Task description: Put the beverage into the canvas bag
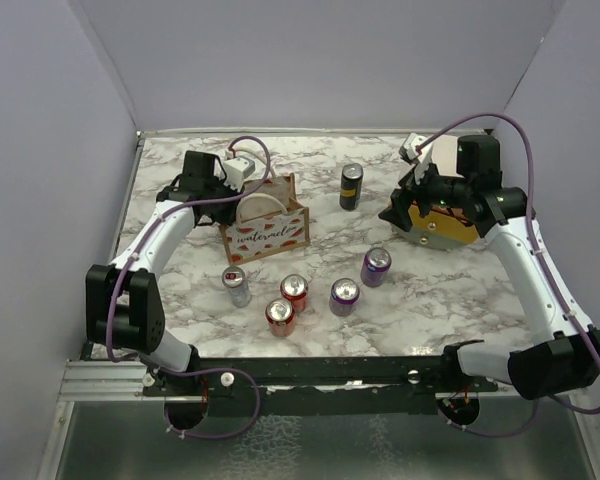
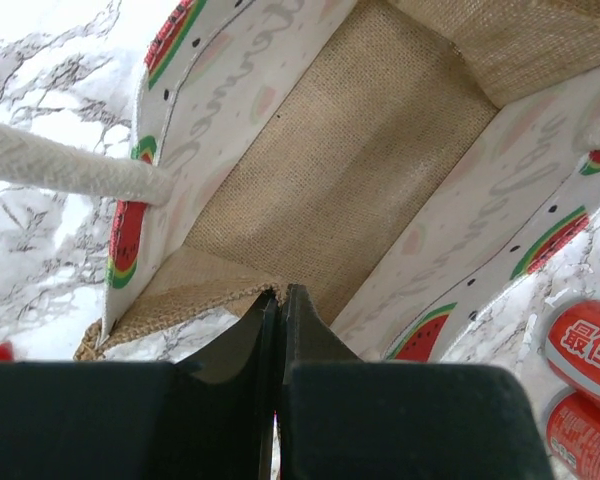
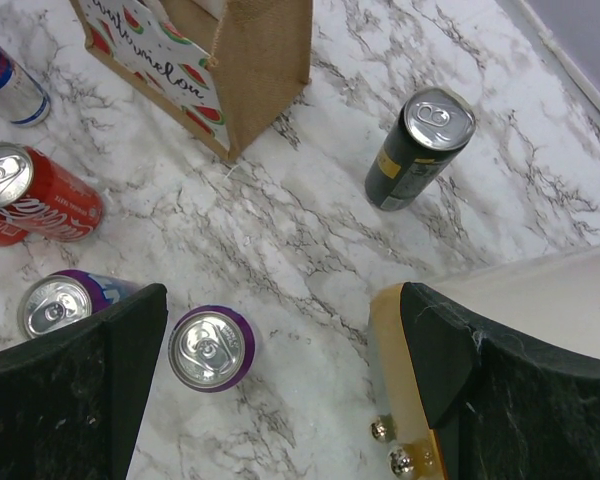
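Note:
The canvas bag [image 1: 270,232] stands at the table's middle left, tan with a white watermelon panel. In the left wrist view its burlap floor [image 2: 350,150] holds nothing, and a white rope handle [image 2: 70,170] crosses at the left. My left gripper [image 1: 231,197] is shut, pinching the bag's burlap rim [image 2: 200,290] at its left end. My right gripper [image 3: 280,330] is open and empty, above the table to the right. A purple can [image 3: 211,347] stands below, between its fingers. A black can [image 1: 351,186] stands upright right of the bag.
A peach-and-yellow container [image 1: 435,225] sits under the right wrist; its edge [image 3: 395,380] is below the right finger. In front of the bag stand two purple cans [image 1: 376,266] [image 1: 344,296], two red cans [image 1: 294,291] [image 1: 280,316] and a silver-blue can [image 1: 236,286].

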Robot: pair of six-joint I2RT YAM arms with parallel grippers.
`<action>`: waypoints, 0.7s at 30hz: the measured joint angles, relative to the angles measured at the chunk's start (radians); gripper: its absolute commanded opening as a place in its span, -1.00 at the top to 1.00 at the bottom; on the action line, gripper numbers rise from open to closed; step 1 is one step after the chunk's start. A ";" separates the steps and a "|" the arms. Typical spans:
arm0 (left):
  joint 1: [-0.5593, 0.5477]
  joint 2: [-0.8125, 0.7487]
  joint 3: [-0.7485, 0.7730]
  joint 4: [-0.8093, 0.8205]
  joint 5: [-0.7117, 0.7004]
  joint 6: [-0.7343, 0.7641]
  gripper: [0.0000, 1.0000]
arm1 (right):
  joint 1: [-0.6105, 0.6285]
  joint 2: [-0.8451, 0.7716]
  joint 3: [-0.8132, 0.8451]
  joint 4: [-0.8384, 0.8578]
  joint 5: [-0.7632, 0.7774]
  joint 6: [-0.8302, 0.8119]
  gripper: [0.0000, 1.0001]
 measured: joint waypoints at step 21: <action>-0.028 -0.158 0.019 -0.011 -0.050 0.113 -0.83 | 0.077 0.068 -0.095 0.113 -0.002 0.003 -0.99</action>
